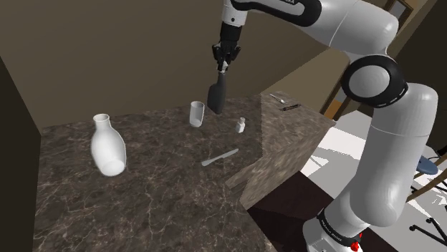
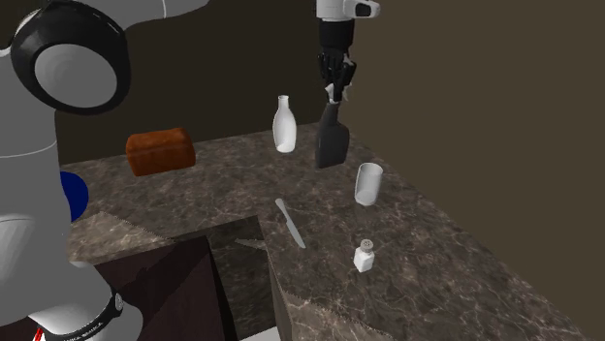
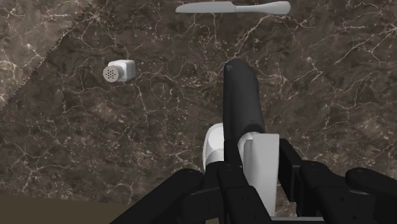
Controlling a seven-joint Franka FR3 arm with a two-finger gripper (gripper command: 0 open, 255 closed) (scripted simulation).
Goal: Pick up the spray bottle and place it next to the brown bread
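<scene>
The arm reaches high over the marble worktop (image 1: 157, 193), wrist pointing straight down. The claw (image 1: 223, 68) grips the top of the dark spray bottle (image 1: 215, 93), which hangs beside the glass (image 1: 197, 113) near the far edge, well apart from the brown bread (image 2: 160, 152).

Work surface: dark brown marble countertop with pale veining (image 1: 165, 204), L-shaped, with an inner corner in the second exterior view. Behind it are plain olive-brown walls (image 1: 107, 50), dimly lit. Under the counter is a dark cabinet front (image 2: 165, 291). Beyond the counter's end is a pale floor (image 1: 337, 154), brightly lit and crossed by shadows. A chair with a round blue seat (image 1: 428, 166) stands there.
</scene>
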